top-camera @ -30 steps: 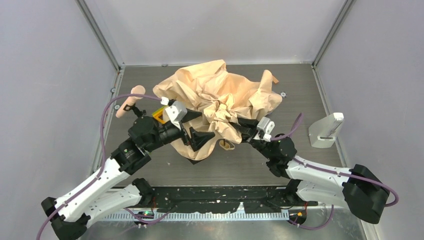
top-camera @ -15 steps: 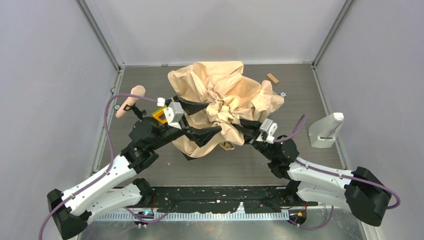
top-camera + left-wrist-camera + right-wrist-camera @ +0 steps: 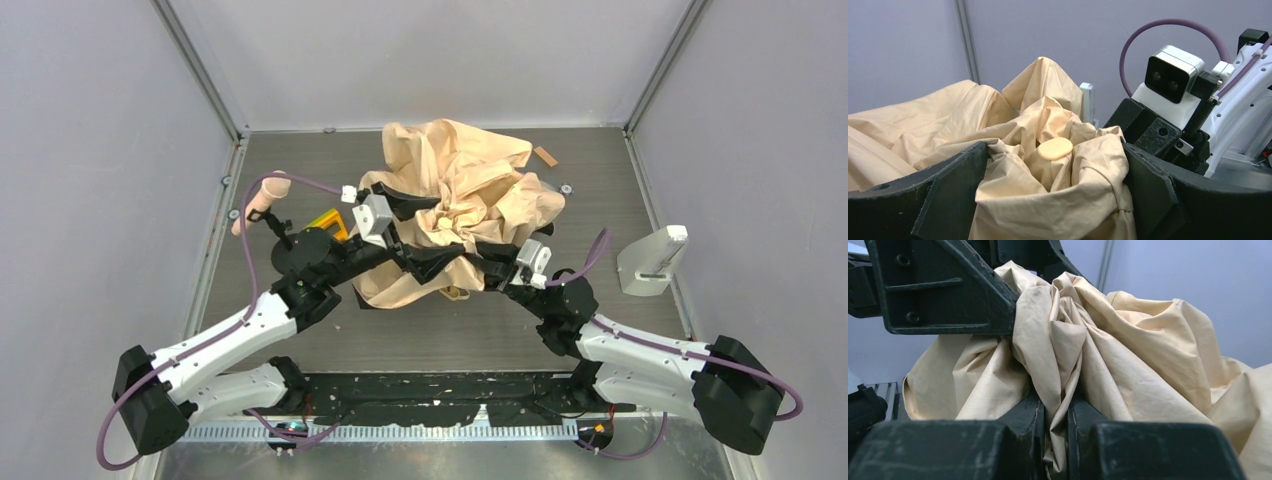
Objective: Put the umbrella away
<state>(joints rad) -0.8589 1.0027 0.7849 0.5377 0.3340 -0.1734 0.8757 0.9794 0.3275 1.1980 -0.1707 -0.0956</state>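
**Umbrella** [image 3: 460,195]: pale beige-peach canopy, crumpled into a loose heap. It is held up by the right gripper above the middle of the table, slightly toward the right far corner. The fabric is bunched in deep folds. Shaft and ribs are not clearly visible. In the left wrist view a small oval cap [image 3: 1055,148] of the same pale tan sits among the folds.

**Left gripper** [image 3: 420,235]: reaches in from the left side of the heap. The jaws are spread wide, with a thick bundle of canopy filling the space between them. In its own wrist view [image 3: 1053,200] the cloth lies against both inner faces.

**Right gripper** [image 3: 492,262]: at the near right side of the heap. Its jaws are almost together, pinching a narrow pleat of canopy fabric, seen close up in its wrist view [image 3: 1055,412].

**Microphone** [image 3: 262,198]: pink-headed, near the left edge, apart from the umbrella.

**Yellow piece** [image 3: 330,222]: partly hidden behind the left arm; what it is cannot be told.

**Case** [image 3: 652,262]: lavender-grey, upright at the right edge, well apart from the heap.

**Tan strip** [image 3: 545,156]: small, flat, just beyond the canopy near the right far corner.
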